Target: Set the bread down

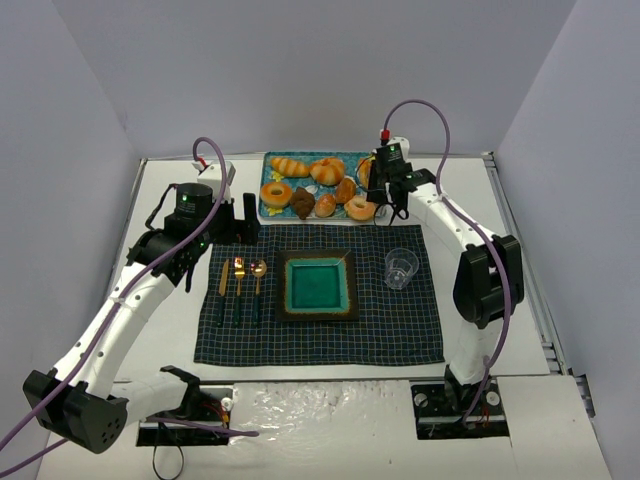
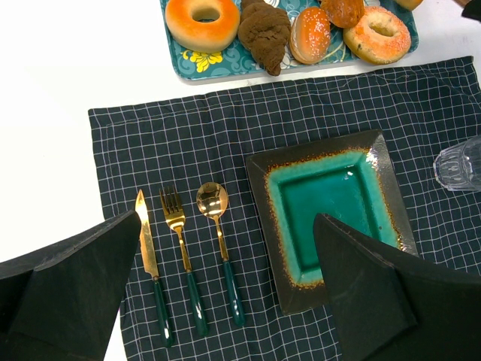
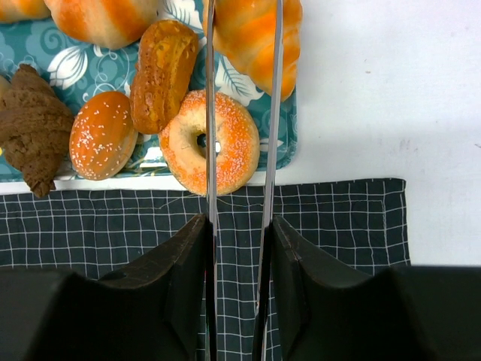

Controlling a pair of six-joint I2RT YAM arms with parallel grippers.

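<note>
On a white table, a checked placemat and a tray of bread are set out. Metal tongs are pinched in the right gripper's nearly closed jaws, with the blades stretched over the sugared doughnut and flanking the striped roll. The left gripper's jaws are spread wide.

Eight breads, one tray, plate, glass, knife, fork, spoon, placemat, tongs.
</note>
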